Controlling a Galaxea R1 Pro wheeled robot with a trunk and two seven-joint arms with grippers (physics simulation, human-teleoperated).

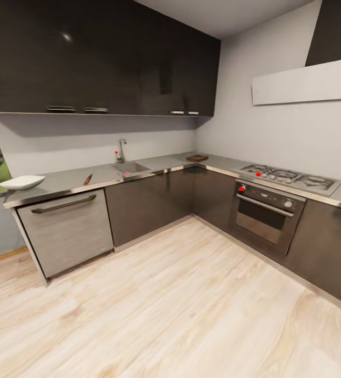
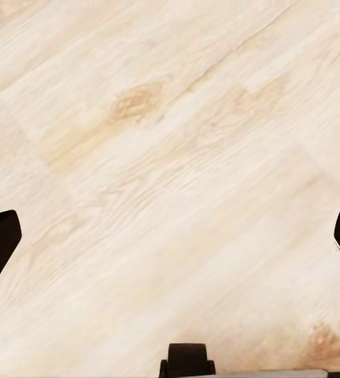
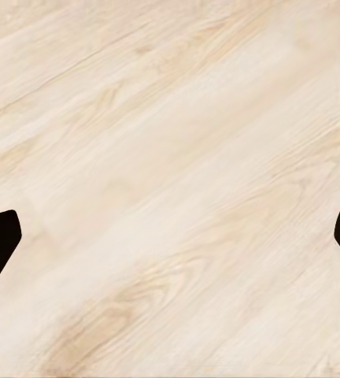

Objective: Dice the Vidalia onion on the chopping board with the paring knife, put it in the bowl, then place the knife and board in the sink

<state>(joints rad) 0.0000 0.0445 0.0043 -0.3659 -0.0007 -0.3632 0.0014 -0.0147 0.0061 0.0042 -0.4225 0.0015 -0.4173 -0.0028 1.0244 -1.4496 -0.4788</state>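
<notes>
Sink (image 1: 131, 168) far across the floor (image 1: 181, 310) — end effectors (image 2: 170, 236) spread wide over planks.

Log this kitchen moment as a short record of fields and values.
robot position: out on the wooden floor, away from the countertop
bowl: on the countertop's left end
paring knife: on the countertop, between bowl and sink
chopping board: in the countertop's corner
left hand: open, over floor
right hand: open, over floor
</notes>
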